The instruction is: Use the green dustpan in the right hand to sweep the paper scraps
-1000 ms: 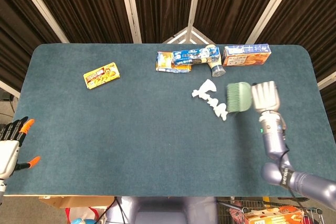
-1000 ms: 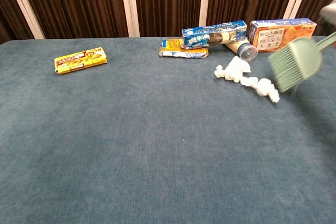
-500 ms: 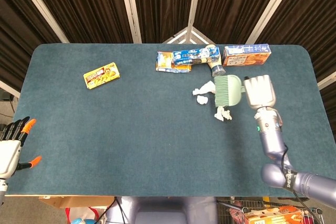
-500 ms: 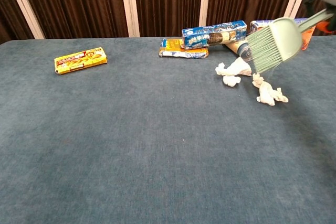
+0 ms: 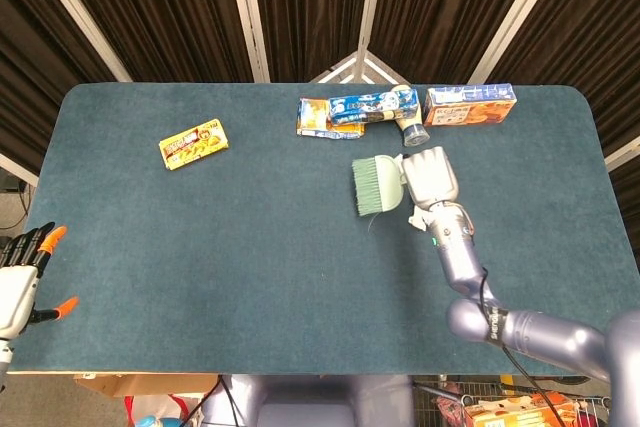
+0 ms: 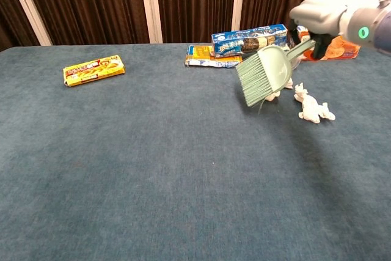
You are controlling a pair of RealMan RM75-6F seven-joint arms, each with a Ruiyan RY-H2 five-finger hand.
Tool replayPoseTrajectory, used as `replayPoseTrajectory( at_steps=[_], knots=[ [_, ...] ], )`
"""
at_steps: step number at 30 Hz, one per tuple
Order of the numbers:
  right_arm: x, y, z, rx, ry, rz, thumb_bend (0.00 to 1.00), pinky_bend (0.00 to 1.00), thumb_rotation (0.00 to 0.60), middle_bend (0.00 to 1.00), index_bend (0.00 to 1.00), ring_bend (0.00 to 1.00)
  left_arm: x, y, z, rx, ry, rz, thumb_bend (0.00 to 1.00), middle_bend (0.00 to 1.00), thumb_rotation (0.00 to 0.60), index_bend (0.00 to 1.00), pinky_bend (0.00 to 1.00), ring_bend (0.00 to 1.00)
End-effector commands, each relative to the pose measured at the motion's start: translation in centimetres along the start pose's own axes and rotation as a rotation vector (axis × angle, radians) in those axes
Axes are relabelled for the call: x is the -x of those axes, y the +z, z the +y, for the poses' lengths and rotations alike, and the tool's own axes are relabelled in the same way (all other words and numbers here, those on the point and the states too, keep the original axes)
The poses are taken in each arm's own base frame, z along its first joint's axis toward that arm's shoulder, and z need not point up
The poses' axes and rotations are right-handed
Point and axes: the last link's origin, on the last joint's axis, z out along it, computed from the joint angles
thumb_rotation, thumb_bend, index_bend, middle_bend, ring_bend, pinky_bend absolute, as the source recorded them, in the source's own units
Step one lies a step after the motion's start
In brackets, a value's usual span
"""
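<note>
My right hand (image 5: 430, 175) (image 6: 327, 10) grips the handle of the green dustpan (image 5: 376, 185) (image 6: 264, 76), a brush-like tool with its bristles pointing left and down, lifted above the table. White paper scraps (image 6: 314, 109) lie on the blue cloth to the right of the bristles, with another scrap (image 6: 285, 84) partly hidden behind the tool. In the head view my hand covers most of them; only a bit of scrap (image 5: 415, 217) shows below it. My left hand (image 5: 25, 267) hangs off the table's front left, fingers apart, holding nothing.
Along the far edge lie a blue cookie pack (image 5: 373, 105) (image 6: 249, 39), a flat yellow pack (image 5: 318, 117) (image 6: 204, 56), a small tube (image 5: 410, 127) and an orange box (image 5: 470, 104) (image 6: 333, 47). A yellow snack pack (image 5: 194, 144) (image 6: 93, 69) lies at the far left.
My right hand carried the dustpan leftward over the scraps. The scrap pile broke up, and one clump now lies right of the tool.
</note>
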Motion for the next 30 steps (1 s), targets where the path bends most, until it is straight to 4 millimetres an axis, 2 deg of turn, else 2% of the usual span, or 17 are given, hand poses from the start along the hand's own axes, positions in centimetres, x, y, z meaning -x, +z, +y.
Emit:
replayPoseTrajectory(
  at_steps=[1,6,11,15,20,26,30],
  knots=[
    [0.8,0.8,-1.6,-0.026,-0.003,-0.029,0.61,1.00,0.600,0.96,0.79,0.99,0.0,0.0,0.0,-0.003,-0.003,-0.005,0.05,0.00,0.600,0.00,0.00,0.00],
    [2.1,1.4,-1.9,-0.019,-0.022,-0.059,0.61,1.00,0.600,0.96,0.79,0.99,0.0,0.1,0.0,-0.007,-0.007,-0.012,0.05,0.00,0.600,0.00,0.00,0.00],
    [3.4,1.7,-0.3,0.028,-0.070,-0.077,0.61,1.00,0.600,0.96,0.79,0.99,0.0,0.1,0.0,-0.009,-0.007,-0.012,0.05,0.00,0.600,0.00,0.00,0.00],
    [3.6,1.7,2.3,0.095,-0.126,-0.067,0.61,1.00,0.600,0.96,0.79,0.99,-0.1,0.0,0.0,-0.009,-0.006,-0.009,0.05,0.00,0.600,0.00,0.00,0.00],
    [3.2,1.2,6.8,0.203,-0.176,-0.056,0.61,1.00,0.600,0.96,0.79,0.99,-0.1,-0.2,0.0,-0.002,-0.005,-0.005,0.05,0.00,0.600,0.00,0.00,0.00],
    [2.9,-0.6,11.5,0.300,-0.225,-0.063,0.61,1.00,0.600,0.96,0.79,0.99,-0.1,-0.2,0.1,0.001,-0.008,-0.005,0.05,0.00,0.600,0.00,0.00,0.00],
    [2.1,-2.3,13.3,0.318,-0.206,-0.047,0.61,1.00,0.600,0.96,0.79,0.99,-0.1,-0.2,0.2,0.004,-0.005,0.001,0.05,0.00,0.600,0.00,0.00,0.00]
  ],
)
